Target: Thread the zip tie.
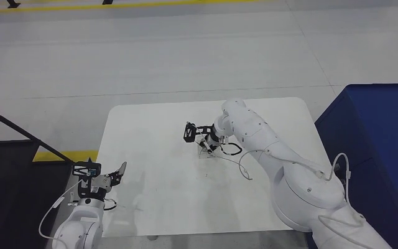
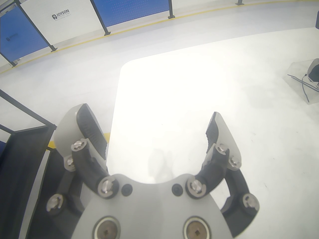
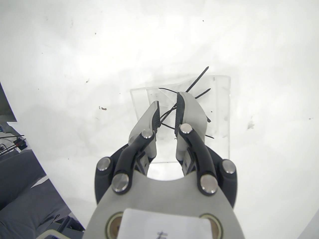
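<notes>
Several black zip ties (image 3: pixel 197 79) lie crossed in a small clear tray (image 3: pixel 221 115) near the middle of the white table (image 1: pixel 155 205). My right gripper (image 3: pixel 167 99) hangs point-down inside the tray, open by a narrow gap, and two ties cross between its fingers. Whether a pad touches a tie is unclear. From above, the right gripper (image 1: pixel 206 144) stands over the tray (image 1: pixel 204 151). My left gripper (image 2: pixel 149 115) is wide open with nothing in it, above the table's near left corner (image 1: pixel 115 174), far from the tray (image 2: pixel 299 75).
A thin cable (image 1: pixel 239 163) from the right arm trails over the table beside the tray. A blue panel (image 1: pixel 367 124) stands off the table's right edge, and a dark frame (image 1: pixel 25 137) off its left edge. Bare tabletop lies between the two grippers.
</notes>
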